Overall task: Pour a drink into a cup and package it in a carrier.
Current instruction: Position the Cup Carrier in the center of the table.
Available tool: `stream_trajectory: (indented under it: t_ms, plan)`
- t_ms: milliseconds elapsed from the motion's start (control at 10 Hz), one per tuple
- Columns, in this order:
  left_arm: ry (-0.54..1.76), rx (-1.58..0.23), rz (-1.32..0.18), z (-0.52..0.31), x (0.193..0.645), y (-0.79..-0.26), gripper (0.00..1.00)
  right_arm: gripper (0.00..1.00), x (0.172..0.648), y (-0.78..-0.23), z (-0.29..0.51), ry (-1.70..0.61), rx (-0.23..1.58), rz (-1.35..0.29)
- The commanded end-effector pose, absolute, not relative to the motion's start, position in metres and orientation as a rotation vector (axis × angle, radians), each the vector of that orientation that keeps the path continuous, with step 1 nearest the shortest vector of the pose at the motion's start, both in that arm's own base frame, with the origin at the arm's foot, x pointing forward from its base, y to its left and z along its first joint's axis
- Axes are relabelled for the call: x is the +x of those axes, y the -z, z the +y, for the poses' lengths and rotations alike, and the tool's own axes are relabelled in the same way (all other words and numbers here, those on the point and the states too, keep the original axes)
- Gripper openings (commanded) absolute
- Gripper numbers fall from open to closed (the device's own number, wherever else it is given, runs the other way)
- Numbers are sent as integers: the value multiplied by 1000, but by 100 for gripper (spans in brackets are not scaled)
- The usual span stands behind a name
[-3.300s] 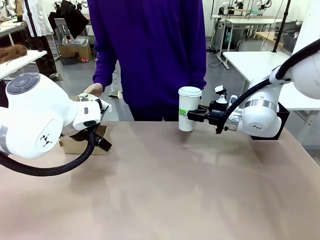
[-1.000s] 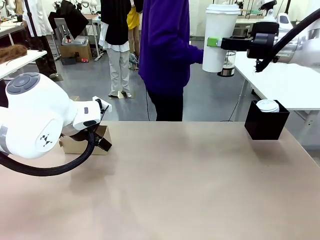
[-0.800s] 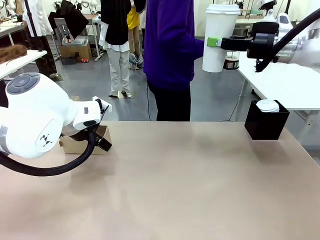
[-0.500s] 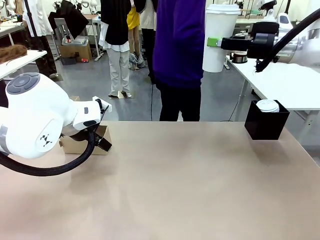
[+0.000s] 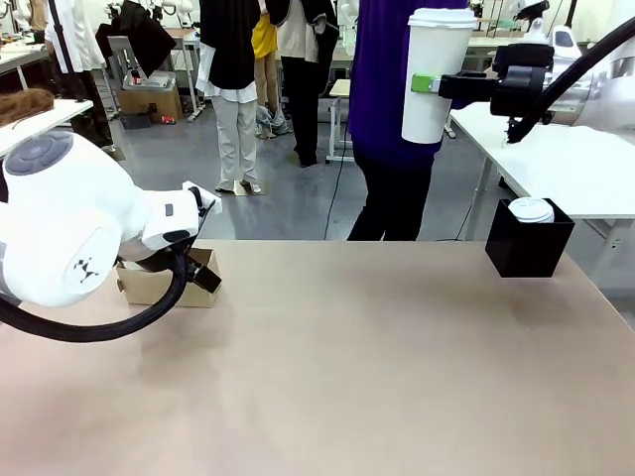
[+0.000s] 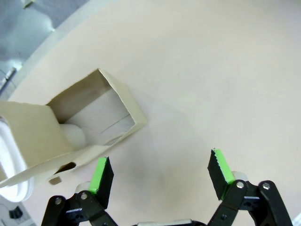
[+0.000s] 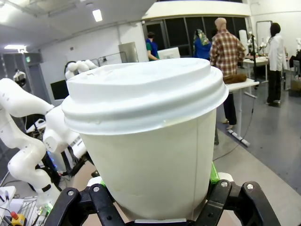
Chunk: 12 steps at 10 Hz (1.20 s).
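A white paper cup (image 5: 435, 74) with a white lid hangs high at the upper right, and my right gripper (image 5: 431, 85) is shut on its side. In the right wrist view the cup (image 7: 146, 136) sits upright between that gripper's (image 7: 160, 207) black fingers. The carrier (image 5: 156, 284), brown cardboard, rests on the table at the left beside my left arm. From the left wrist view I look down into a pocket of the carrier (image 6: 101, 120); my left gripper (image 6: 160, 172) hovers open above the table just beside it. The drink is out of view.
A black square box (image 5: 529, 248) with white cup lids in it stands at the table's right edge. A person in a purple top (image 5: 392, 109) stands behind the raised cup. Other people stand farther back. The tan table (image 5: 347, 367) is bare across the middle.
The person in purple has walked right, behind the raised cup, and the jug they carried has gone from sight. My left arm has shifted slightly. The right gripper has risen.
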<state>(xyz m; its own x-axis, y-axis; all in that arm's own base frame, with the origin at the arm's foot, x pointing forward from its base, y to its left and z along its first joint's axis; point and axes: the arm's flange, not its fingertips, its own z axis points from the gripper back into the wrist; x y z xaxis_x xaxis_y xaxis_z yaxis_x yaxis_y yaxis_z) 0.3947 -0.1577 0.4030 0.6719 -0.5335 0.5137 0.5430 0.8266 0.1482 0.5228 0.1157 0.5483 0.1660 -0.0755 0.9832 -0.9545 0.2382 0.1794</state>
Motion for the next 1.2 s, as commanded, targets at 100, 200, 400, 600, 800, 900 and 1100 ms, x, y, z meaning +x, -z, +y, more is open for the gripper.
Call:
stream_trajectory:
  t_ms: [100,200,400,600,800,900,1100]
  plan:
    - [521,-16,-542,-173,368,-468,100,80,523,-554,116,-881,1144,-1234]
    - [473,-11,-533,-171,362,-491,100,80,523,-554,116,-881,1144,-1234]
    - [387,5,-500,-167,358,-535,100,80,523,-554,116,-881,1144,-1234]
    - [293,-14,-499,-159,374,-571,100,80,523,-554,116,-881,1144,-1234]
    - [177,-16,-475,-143,407,-582,100,80,523,-554,116,-881,1144,-1234]
    - [129,-29,-456,-134,423,-585,100,80,523,-554,116,-881,1144,-1234]
    - [70,-15,-411,-119,453,-582,100,80,523,-554,116,-881,1144,-1234]
